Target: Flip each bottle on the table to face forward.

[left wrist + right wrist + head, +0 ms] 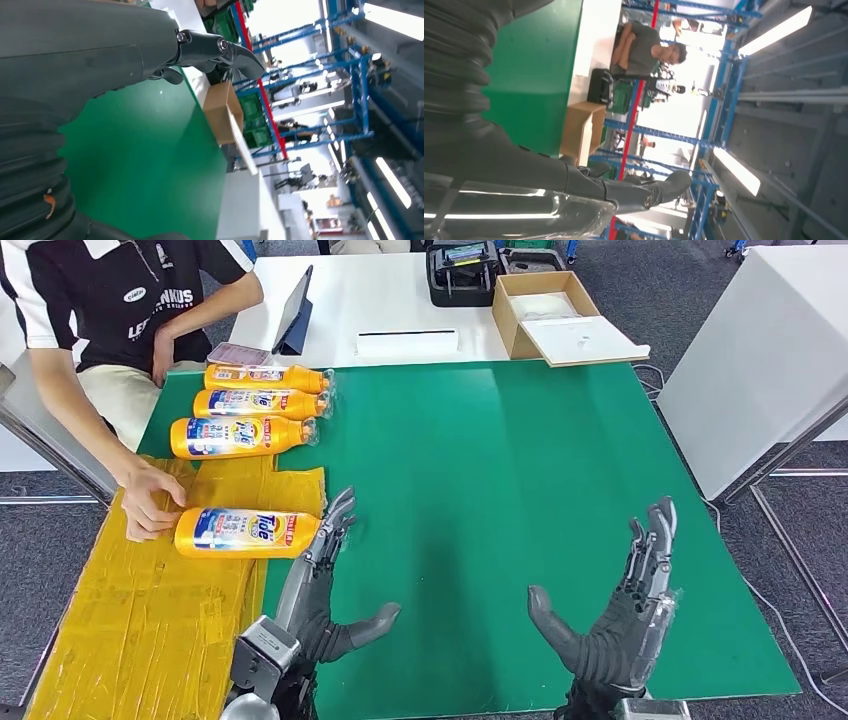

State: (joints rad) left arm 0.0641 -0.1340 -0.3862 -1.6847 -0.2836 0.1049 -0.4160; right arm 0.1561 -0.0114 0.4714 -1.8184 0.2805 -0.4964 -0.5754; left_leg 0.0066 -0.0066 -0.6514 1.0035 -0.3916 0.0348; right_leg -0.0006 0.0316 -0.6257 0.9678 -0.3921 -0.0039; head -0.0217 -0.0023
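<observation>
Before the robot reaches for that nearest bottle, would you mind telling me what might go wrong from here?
1. A person's hand rests at the base of the nearest bottle, so the left hand, which has yet to come down from well above the table, could bump or pinch it.
2. That bottle lies on its side on crinkled yellow paper; it may roll or slide when pushed.
3. The three other bottles lie close together, so turning one could knock its neighbours.

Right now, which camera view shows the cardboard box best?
The head view: the cardboard box sits whole on the white table, open top visible. The left wrist view shows it sideways behind the robot hand; the right wrist view shows one side.
</observation>
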